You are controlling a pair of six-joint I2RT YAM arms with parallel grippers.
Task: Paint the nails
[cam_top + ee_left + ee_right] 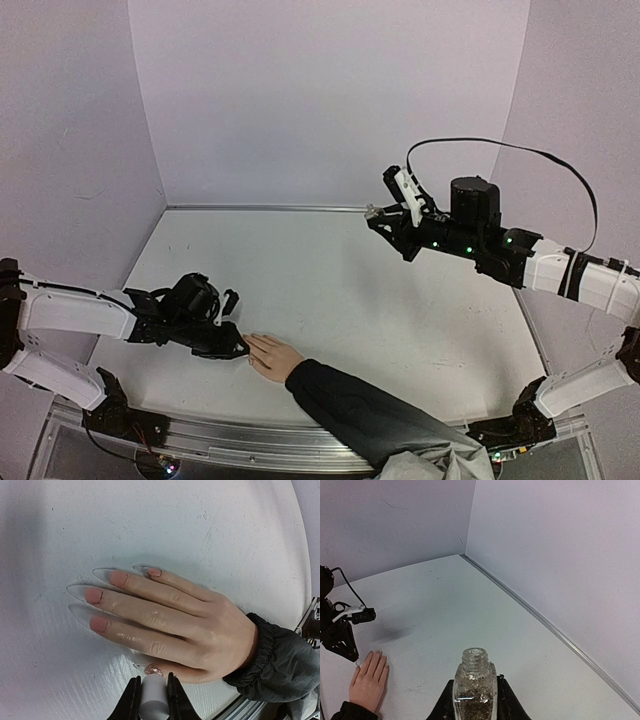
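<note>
Left wrist: nails (93, 595) near left tool (152, 681)

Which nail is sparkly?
The thumbnail, nearest the left pincer holding the white cylinder; it looks glittery, while the other four nails are plain pink.

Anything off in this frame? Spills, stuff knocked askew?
No spill or damage. The bottle stands upright and uncapped in the right gripper. One oddity: a glittery smear at the thumb tip, right by the white handle in the left gripper; whether it strays onto skin is unclear.
</note>
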